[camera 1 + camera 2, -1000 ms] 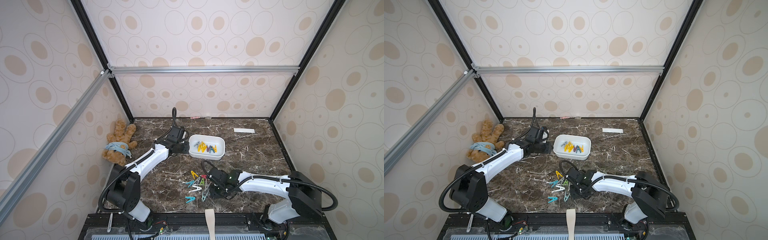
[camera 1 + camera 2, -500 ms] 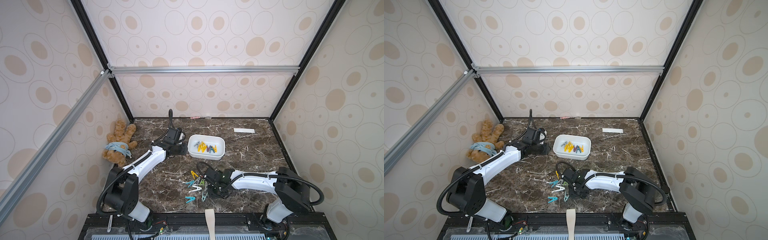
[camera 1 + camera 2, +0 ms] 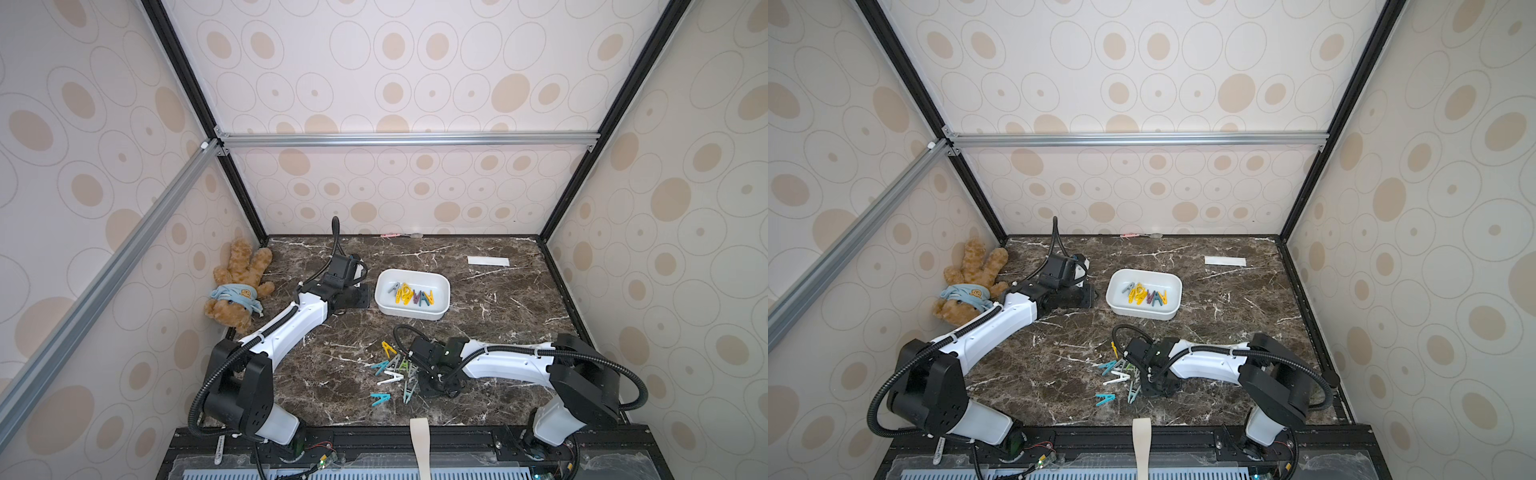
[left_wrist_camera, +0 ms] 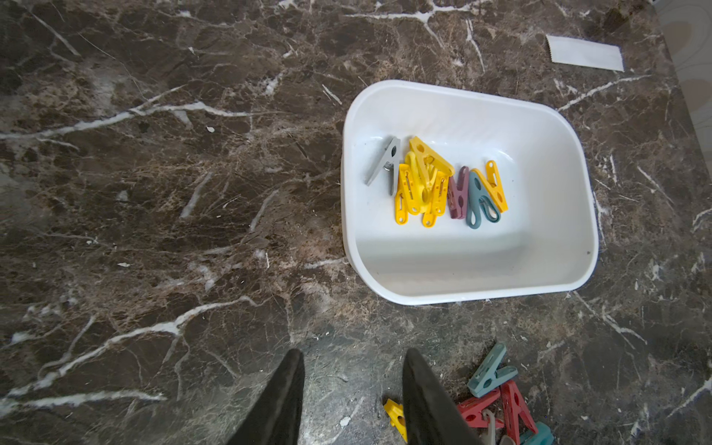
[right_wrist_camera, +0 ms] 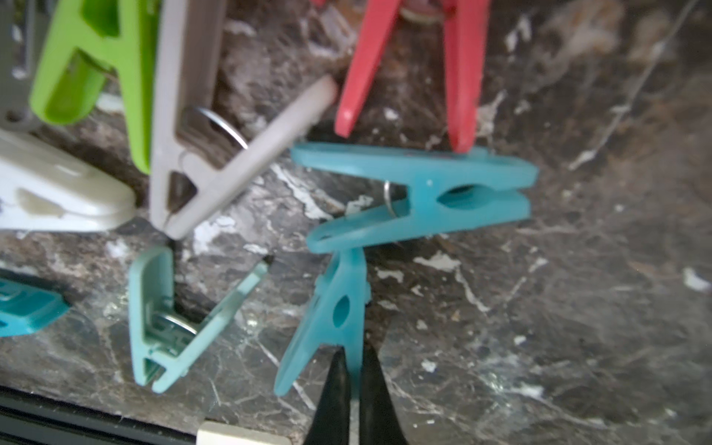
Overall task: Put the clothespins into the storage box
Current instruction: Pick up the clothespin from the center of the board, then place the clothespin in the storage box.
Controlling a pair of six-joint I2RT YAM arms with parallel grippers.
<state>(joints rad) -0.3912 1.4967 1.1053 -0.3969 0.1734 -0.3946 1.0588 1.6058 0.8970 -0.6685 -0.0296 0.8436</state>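
The white storage box (image 3: pixel 411 312) (image 3: pixel 1142 312) stands mid-table, holding several clothespins (image 4: pixel 427 181) in yellow, grey, purple and teal. More clothespins (image 3: pixel 395 368) lie loose in a heap near the front edge. My right gripper (image 5: pixel 352 356) is down at that heap, shut on one leg of a teal clothespin (image 5: pixel 331 312) that rests on the marble. Green, grey, red, white and mint pins lie just beyond it. My left gripper (image 4: pixel 352 358) hangs open over bare marble beside the box (image 4: pixel 443 262), with nothing between its fingers.
A teddy bear (image 3: pixel 239 286) lies at the left wall. A white paper strip (image 3: pixel 487 261) sits at the back right. A beige wooden spatula lies across the table's front edge, and the black front rail (image 5: pixel 77 424) runs close to my right gripper.
My right gripper has closed on the teal clothespin's leg, having shifted slightly left at the heap. The left arm has drawn back a little from the box.
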